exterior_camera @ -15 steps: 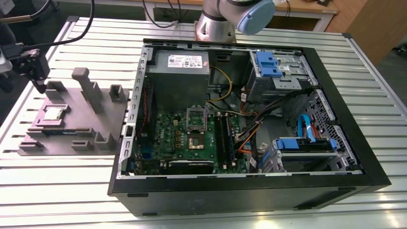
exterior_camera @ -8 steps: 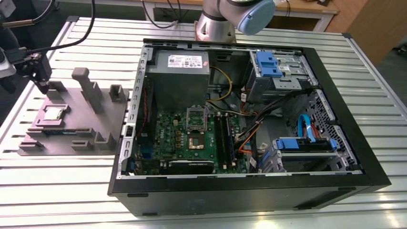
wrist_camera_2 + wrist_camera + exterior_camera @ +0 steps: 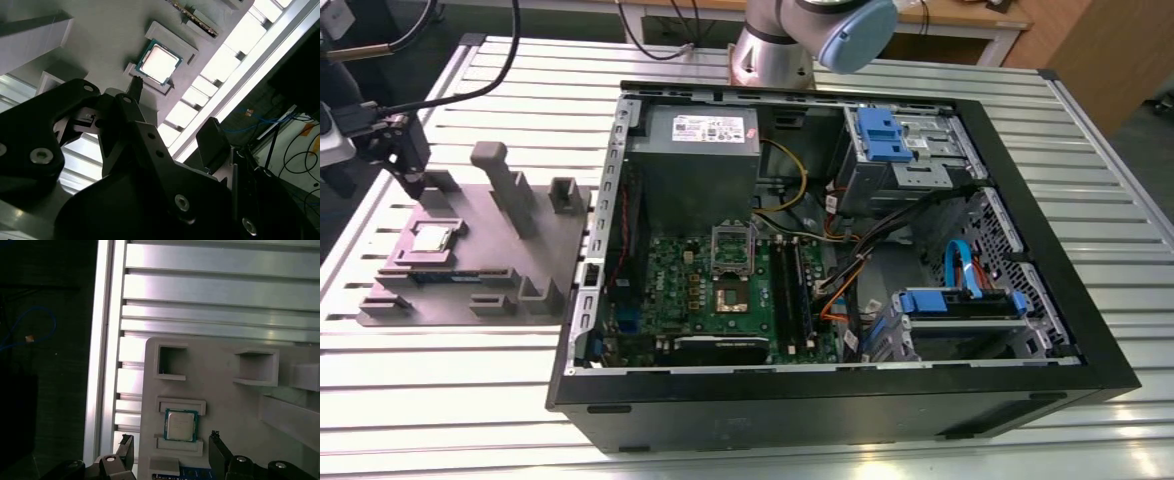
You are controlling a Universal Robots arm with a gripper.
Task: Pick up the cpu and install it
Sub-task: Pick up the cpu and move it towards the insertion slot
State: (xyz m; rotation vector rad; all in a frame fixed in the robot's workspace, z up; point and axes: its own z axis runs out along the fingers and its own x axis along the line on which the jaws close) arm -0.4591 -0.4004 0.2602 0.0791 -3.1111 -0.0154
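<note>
Currently hand (image 3: 172,436) spread, empty, over cpu (image 3: 180,425), lips of grey holder (image 3: 225,405) flanking it, computer case (image 3: 854,400) apart.

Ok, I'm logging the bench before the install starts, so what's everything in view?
cpu: one, silver with green edge, in a tray pocket
tray: one, grey, exterior view's left of table
computer case: one, black, open, on the table
motherboard: one, green, inside the case
power supply: one, grey, inside the case
drive brackets: two, blue, inside the case
table: one, silver slats, under everything
arm: one, silver-grey, beyond the case
hand: one, black, open, above the tray by the cpu
</note>
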